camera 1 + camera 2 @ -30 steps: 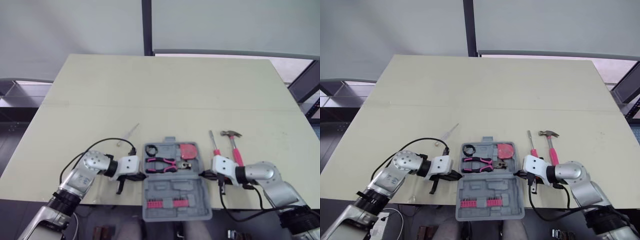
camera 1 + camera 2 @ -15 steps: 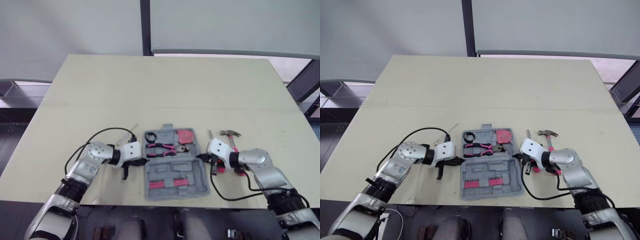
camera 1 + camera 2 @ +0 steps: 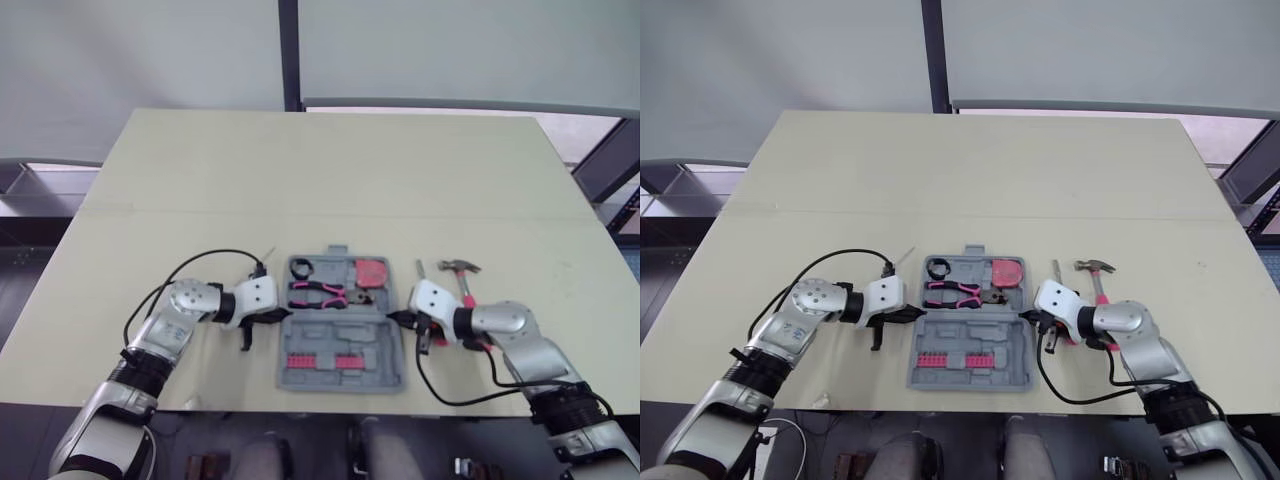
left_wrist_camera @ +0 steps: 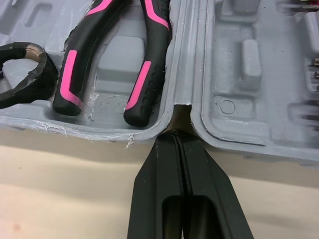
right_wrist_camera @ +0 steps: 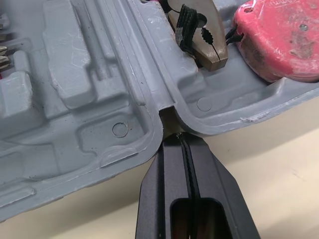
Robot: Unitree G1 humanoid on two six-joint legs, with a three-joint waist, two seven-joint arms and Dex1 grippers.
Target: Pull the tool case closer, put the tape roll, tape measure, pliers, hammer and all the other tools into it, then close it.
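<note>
Grey tool case [image 3: 340, 336] open near table's [image 3: 330, 190] front edge; left gripper [image 4: 174, 134] pressed together, tip at its left hinge notch; right gripper [image 5: 175, 135] likewise at the right notch; pliers [image 3: 322, 293], tape roll [image 3: 301, 268], tape measure [image 3: 373, 272] inside; hammer [image 3: 464, 280] beside it on table.

The pale beige table [image 3: 330, 160] runs well beyond the far side of the tool case [image 3: 340, 335], crossed from side to side by a faint seam [image 3: 450, 217], and past its far edge stand grey panels [image 3: 140, 50] split by a dark upright post [image 3: 290, 50], with dark metal frames [image 3: 610, 165] off toward the corners.
</note>
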